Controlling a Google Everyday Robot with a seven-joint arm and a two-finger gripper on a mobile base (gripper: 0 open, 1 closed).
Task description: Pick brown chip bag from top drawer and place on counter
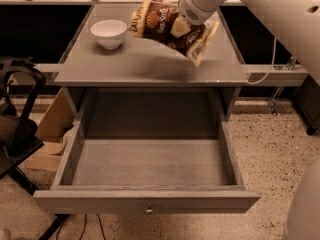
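The brown chip bag [159, 24] hangs tilted in the air above the back middle of the counter [140, 66], casting a shadow on it. My gripper [183, 28] reaches in from the upper right and is opening at the bag's right half; its white wrist hides part of the bag. The top drawer [150, 161] is pulled fully open below the counter and its grey floor is bare. Its small round knob [148, 211] shows at the centre of the front panel.
A white bowl [109, 33] stands on the counter's back left, close to the bag's left end. A cardboard box [52, 124] and a black chair [15, 129] stand on the floor at left. A cable [272, 59] hangs at right.
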